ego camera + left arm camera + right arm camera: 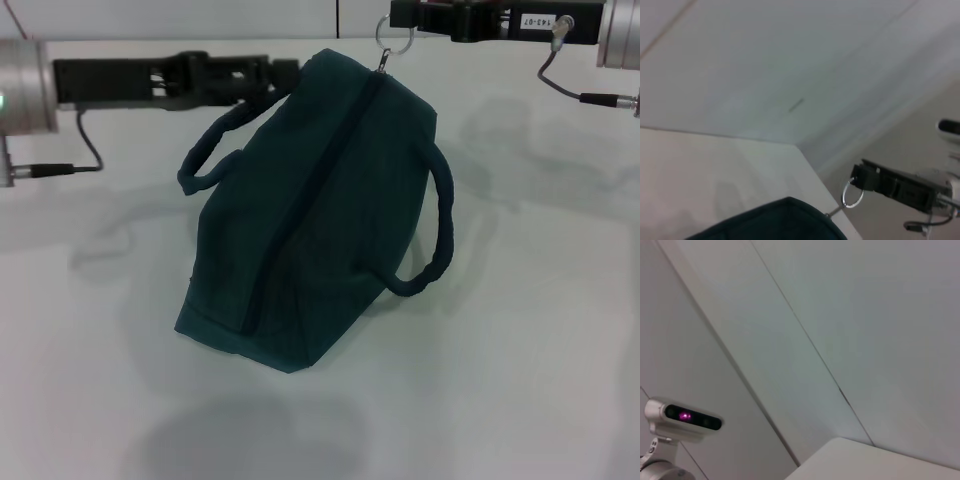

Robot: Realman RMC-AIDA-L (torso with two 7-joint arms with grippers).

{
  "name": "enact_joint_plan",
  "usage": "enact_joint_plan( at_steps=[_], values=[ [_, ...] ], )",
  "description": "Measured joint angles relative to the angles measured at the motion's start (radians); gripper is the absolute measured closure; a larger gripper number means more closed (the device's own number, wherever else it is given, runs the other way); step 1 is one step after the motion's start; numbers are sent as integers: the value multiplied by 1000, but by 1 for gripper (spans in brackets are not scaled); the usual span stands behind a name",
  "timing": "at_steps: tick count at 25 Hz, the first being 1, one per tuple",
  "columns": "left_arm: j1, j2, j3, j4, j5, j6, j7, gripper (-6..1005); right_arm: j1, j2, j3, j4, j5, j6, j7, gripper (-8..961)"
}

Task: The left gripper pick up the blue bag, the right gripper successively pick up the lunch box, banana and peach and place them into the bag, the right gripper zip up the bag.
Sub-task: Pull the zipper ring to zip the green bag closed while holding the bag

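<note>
Your right claw [400, 20] pinches the zipper ring [392, 36] at the bag's [310, 220] far end; the zipper [320, 190] runs toward you, closed. Left claw [285, 72] is open and empty above the tabletop [540, 330]

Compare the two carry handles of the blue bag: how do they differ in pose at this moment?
On the blue bag, the left handle rises toward the left hand, which is open near the bag's top. The right handle hangs free down the bag's side, with nothing touching it; the right hand is at the zipper ring instead. Both are dark padded loops.
</note>
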Motion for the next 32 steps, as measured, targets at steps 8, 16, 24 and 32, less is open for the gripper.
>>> enact_joint_plan(
  at_steps=[8,16,24,32],
  values=[
    [-38,-24,35,1,29,-21,8,125,-4,0,0,4,15,-11,-13,946],
    [-44,-26,45,2,63,-88,9,134,-19,3,0,-1,26,-20,-14,946],
    [-46,-28,85,2,83,-99,49,234,-22,5,0,-1,28,-28,-22,938],
    [-47,-37,95,2,82,-99,85,521,-26,9,0,0,36,-28,-23,927]
  ],
)
